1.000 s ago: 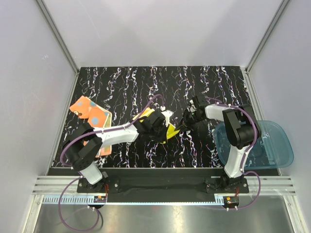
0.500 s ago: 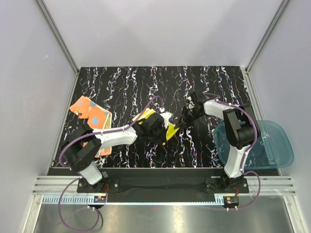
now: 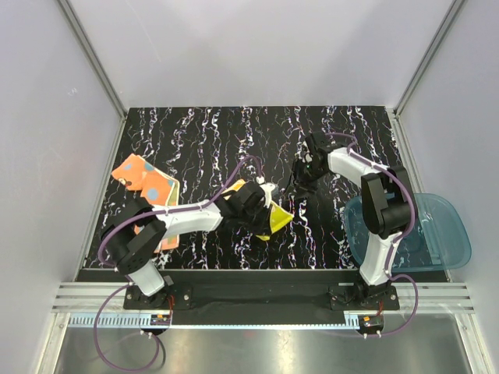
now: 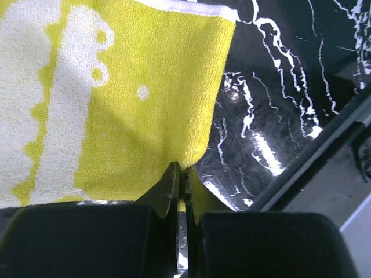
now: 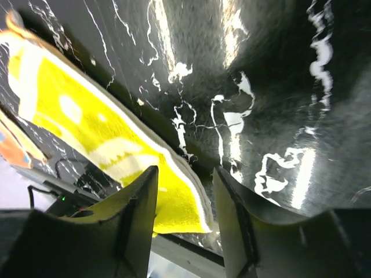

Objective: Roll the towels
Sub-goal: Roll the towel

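Yellow towel (image 4: 133,98): terry, soft and limp, likely light; lies mid-counter (image 3: 195,128), one corner pinched in the clenched left gripper (image 4: 181,182). Best taken at hems or corners. Right gripper (image 5: 185,202): released, jaws apart, empty, just right of the yellow towel. Orange dotted towel (image 3: 148,183): crumpled at the counter's left, untouched.

We count two small soft towels on the black marble-patterned table (image 3: 195,132) — one bright yellow terry towel with pale edging (image 3: 277,220) near the middle, and one orange towel with light blue polka dots (image 3: 146,181) by the left edge. One translucent blue plastic tray (image 3: 444,234) overhangs the right edge. Two white-and-black robot arms — a left arm (image 3: 183,217) and a right arm (image 3: 374,202).
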